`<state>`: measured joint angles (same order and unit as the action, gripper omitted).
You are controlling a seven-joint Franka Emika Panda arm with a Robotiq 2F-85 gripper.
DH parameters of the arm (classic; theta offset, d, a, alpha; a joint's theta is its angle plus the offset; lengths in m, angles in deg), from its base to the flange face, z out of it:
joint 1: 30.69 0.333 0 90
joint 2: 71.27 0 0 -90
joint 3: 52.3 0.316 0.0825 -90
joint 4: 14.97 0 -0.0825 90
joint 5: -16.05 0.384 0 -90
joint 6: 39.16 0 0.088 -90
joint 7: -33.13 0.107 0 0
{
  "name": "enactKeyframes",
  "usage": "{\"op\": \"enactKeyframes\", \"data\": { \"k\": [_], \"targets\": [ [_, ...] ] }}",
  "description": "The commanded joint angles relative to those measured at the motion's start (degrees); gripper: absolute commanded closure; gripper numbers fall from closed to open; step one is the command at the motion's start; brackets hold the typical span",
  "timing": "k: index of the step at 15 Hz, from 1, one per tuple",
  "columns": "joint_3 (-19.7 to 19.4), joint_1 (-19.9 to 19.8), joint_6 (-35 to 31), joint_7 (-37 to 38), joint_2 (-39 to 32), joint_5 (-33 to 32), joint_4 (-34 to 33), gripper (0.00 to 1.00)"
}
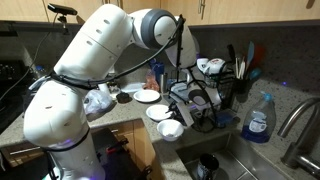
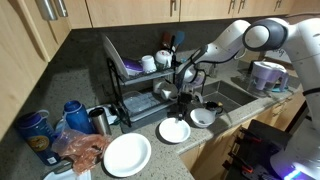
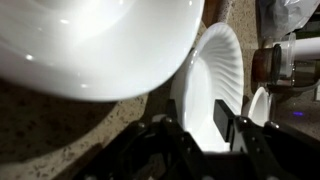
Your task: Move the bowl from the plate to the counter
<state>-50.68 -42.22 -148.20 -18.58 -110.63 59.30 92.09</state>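
Gripper [image 2: 184,100] hangs over the counter [image 2: 80,82], jaws apart, the rim of a white plate between them. Near the front edge, beside the sink [image 2: 235,95], the bowl [image 2: 174,129] sits beside the plate [image 2: 174,141]; white on white, hard to separate. 1 dish rack [image 2: 135,80] crowds the back. Bare granite lies toward the far corner.

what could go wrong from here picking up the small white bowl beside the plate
1. Wrong pick: a deeper whitish bowl sits close beside the small shallow white plate, and the open gripper hovers over them.
2. Knock-off: both lie near the front edge of the speckled granite counter, so a sideways nudge might slide one off.
3. The bowl sits close beside the plate, so the fingers might catch the plate's rim too.
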Motion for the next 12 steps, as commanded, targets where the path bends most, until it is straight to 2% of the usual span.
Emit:
{"op": "enactKeyframes", "data": {
  "k": [1, 4, 12],
  "targets": [
    [0.06, -0.34, 2.37, 2.60, 0.89, -0.92, -0.94, 0.26],
    [0.00, 0.02, 1.85, 2.80, 2.23, -1.02, -0.31, 0.02],
    [0.74, 3.20, 0.72, 4.44, 10.13, -2.81, 2.19, 0.00]
  ]
}}
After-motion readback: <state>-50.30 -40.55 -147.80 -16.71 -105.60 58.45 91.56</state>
